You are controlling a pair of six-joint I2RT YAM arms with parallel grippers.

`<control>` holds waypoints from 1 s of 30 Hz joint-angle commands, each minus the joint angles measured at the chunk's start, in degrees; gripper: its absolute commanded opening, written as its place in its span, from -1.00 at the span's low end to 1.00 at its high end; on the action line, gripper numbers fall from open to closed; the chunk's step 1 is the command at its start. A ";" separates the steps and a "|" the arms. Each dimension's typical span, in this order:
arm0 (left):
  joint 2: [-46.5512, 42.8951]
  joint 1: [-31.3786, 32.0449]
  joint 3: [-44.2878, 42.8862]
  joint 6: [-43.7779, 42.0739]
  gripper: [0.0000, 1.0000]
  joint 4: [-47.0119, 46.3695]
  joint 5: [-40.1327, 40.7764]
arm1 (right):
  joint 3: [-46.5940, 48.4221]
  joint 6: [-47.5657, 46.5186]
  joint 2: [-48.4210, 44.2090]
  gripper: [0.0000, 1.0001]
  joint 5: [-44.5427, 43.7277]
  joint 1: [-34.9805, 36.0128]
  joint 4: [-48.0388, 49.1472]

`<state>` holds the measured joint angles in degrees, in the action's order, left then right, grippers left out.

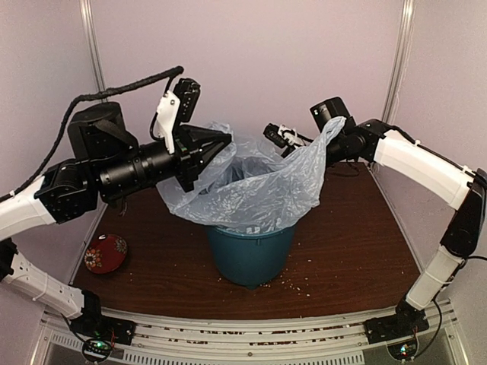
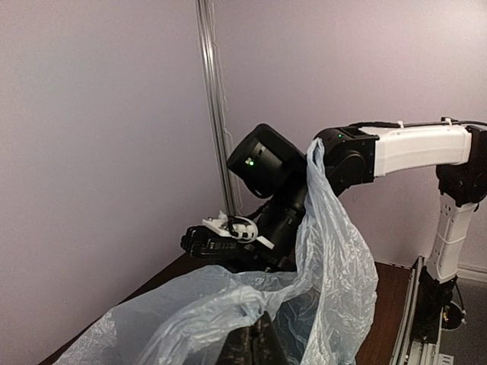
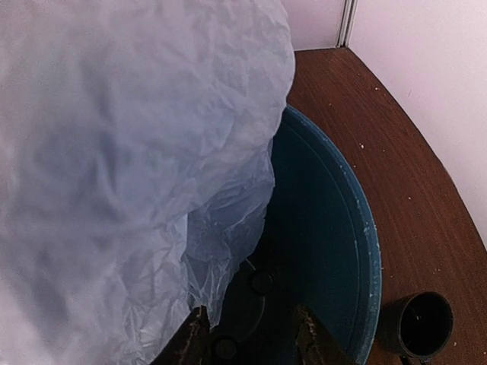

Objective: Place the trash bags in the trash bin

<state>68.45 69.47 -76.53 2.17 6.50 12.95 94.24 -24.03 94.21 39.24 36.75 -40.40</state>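
Note:
The pale blue-grey trash bag (image 1: pixel 259 186) hangs spread open over the teal trash bin (image 1: pixel 251 255), its lower part inside the rim. My left gripper (image 1: pixel 223 144) is shut on the bag's left edge; in the left wrist view its fingers (image 2: pixel 259 344) pinch the plastic (image 2: pixel 335 258). My right gripper (image 1: pixel 274 135) is open above the bin's far side, and the bag's right corner is draped over its wrist. In the right wrist view the bag (image 3: pixel 114 152) fills the left side, the right gripper (image 3: pixel 251 342) is spread, and the bin's rim (image 3: pixel 367 228) shows below.
A red bowl (image 1: pixel 105 252) lies on the brown table at the left. A small dark mug (image 3: pixel 422 323) stands next to the bin. Crumbs are scattered on the table (image 1: pixel 350 251) around the bin. Pale walls close in on three sides.

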 commanded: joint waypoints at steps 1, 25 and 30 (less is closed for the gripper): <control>-1.65 0.14 -3.06 -0.72 -1.00 -0.94 1.77 | 1.18 1.70 -1.31 -0.25 -4.36 0.45 -0.98; -11.09 -1.11 -12.14 6.91 0.58 25.88 32.60 | -9.46 19.07 -27.61 0.47 -4.57 -20.53 8.36; -3.00 -18.32 -19.35 8.49 0.46 31.85 22.43 | -13.59 20.93 -32.49 0.74 13.15 -19.61 10.97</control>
<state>59.77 63.57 -92.44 8.60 34.26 39.94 82.59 -5.52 64.01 37.69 16.32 -33.12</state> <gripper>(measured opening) 0.760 0.852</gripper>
